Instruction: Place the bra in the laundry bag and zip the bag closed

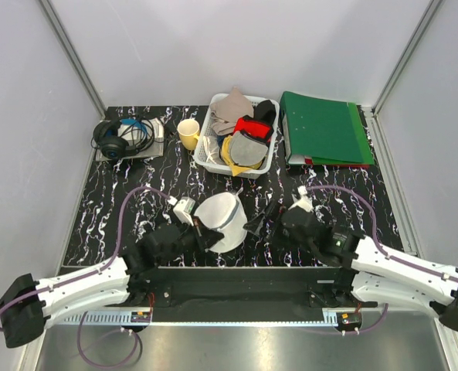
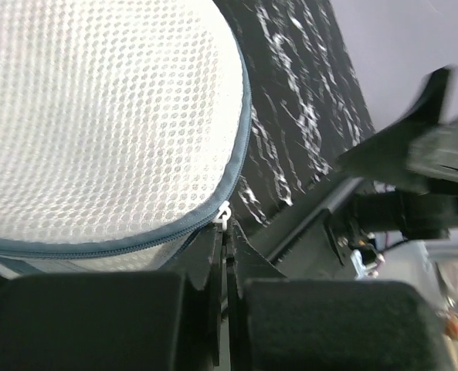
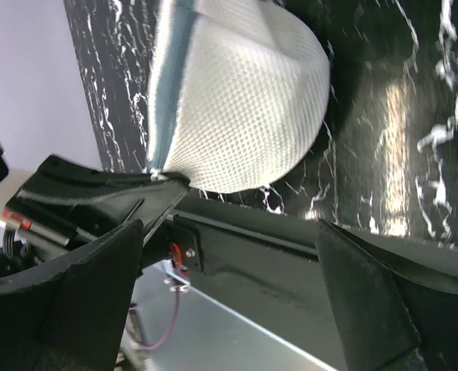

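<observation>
Arms: two, each with one gripper.
Laundry bag (image 1: 225, 216): one, white mesh and domed, with a grey-blue zip round its rim. It lies on the black marbled table (image 1: 120, 193) near the front edge, between the two grippers.
Bra: not to be made out, as the bag's mesh hides whatever is inside.
Left gripper (image 1: 207, 233): at the bag's near-left edge and touching it. In the left wrist view its jaws are pressed together, pinching the small white zip pull (image 2: 225, 215) at their tips.
Zip (image 2: 136, 239): the stretch beside the pull looks closed. The rest of the rim cannot be judged.
Right gripper (image 1: 259, 218): just beside the bag's right edge and apart from it. In the right wrist view its fingers (image 3: 82, 294) stand spread wide with nothing between them, and the bag sits beyond them, nearer the left-hand finger.
Basket (image 1: 201, 154): one, white lattice, at the back middle of the table. It is heaped with garments in tan, red, black, yellow and grey.
Cup (image 1: 188, 133): one, yellow, just left of the basket.
Headphones (image 1: 117, 139): one pair, at the back left.
Binder (image 1: 325, 127): one showing, green, at the back right, well apart from the bag.
</observation>
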`<state>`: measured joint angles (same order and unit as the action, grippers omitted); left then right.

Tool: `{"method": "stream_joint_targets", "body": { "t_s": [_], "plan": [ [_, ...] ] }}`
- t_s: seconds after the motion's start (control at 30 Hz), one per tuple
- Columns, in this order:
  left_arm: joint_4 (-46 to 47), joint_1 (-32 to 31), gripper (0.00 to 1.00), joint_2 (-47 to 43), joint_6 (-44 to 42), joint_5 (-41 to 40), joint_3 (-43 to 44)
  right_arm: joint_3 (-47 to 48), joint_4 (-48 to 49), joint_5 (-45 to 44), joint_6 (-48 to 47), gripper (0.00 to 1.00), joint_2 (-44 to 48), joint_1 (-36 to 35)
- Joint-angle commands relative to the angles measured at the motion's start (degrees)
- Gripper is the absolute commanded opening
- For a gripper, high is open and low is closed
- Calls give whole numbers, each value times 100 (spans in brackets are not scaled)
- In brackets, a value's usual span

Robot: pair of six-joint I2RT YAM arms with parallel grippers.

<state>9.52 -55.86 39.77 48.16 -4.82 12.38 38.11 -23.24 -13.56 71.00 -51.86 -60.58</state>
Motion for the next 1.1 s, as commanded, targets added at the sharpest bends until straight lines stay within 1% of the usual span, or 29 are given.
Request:
{"method": "stream_joint_targets", "body": {
  "t_s": [0.0, 0.07, 0.13, 0.2, 0.3, 0.37, 0.4, 0.5, 0.53, 0.6, 0.63, 0.67, 0.7, 0.73, 0.77, 0.8, 0.87, 0.9, 0.93, 0.97, 1.0, 1.03, 1.07],
  "plan": [
    [805, -303, 0, 171, 202, -247, -8, -165, 892, 170, 1365, 100, -52, -33],
    [911, -329, 0, 294, 220, -230, -8, 64, 927, 178, 1215, 100, -490, -42],
    [946, -356, 0, 391, 185, -221, 62, 267, 1005, 170, 1337, 100, -911, -59],
    [929, -382, 0, 409, 150, -256, 115, 224, 1338, 100, 1538, 100, -1098, -77],
    [920, -417, 0, 418, 158, -309, 107, 92, 1673, -6, 2048, 81, -1397, -95],
    [929, -426, 0, 426, 158, -318, 98, 30, 1866, -33, 2259, 67, -1573, -95],
    [938, -426, 0, 435, 158, -318, 98, 30, 1937, -6, 2338, 64, -1634, -103],
    [1008, -435, 0, 496, 141, -274, 80, -5, 2183, -41, 2427, 61, -1845, -95],
    [1034, -435, 0, 566, 123, -248, 89, 4, 2184, -180, 2436, 60, -1933, -95],
    [1078, -435, 0, 637, 115, -169, 115, -40, 2210, -278, 2497, 49, -1969, -77],
    [1087, -435, 0, 681, 88, -142, 115, -75, 2210, -339, 2497, 40, -1951, -77],
    [1061, -435, 0, 699, 53, -125, 141, -180, 2210, -366, 2445, 18, -1916, -42],
    [878, -435, 0, 682, 27, -159, 159, -259, 2210, -358, 2436, 6, -1881, 36],
    [772, -435, 0, 586, 9, -177, 159, -338, 2219, -271, 2419, 0, -1742, 89],
    [614, -435, 0, 515, -52, -238, 185, -513, 2210, -209, 2314, 0, -1662, 159],
    [99, -435, 0, 427, -79, -474, 220, -593, 2210, -139, 2182, 0, -1574, 247],
    [-553, -418, 0, 146, -131, -791, 369, -742, 2123, 72, 1701, 0, -1232, 493],
    [-1200, -383, 0, -46, -132, -1097, 422, -778, 1992, 221, 1524, 0, -1039, 625],
    [-1485, -339, 0, -144, -132, -1222, 475, -813, 1947, 570, 1139, 0, -959, 922],
    [-1827, -269, 0, -241, -166, -1284, 476, -883, 1877, 783, 935, 0, -888, 1073],
    [-1935, -85, 0, -416, -202, -1250, 467, -919, 1876, 1011, 733, 0, -818, 1231],
    [-2006, 21, 0, -496, -219, -1197, 432, -919, 1850, 1544, 278, 0, -817, 1572],
    [-2024, 118, 0, -566, -315, -1031, 423, -850, 1754, 1758, 22, 0, -843, 1680]
  ]
}}
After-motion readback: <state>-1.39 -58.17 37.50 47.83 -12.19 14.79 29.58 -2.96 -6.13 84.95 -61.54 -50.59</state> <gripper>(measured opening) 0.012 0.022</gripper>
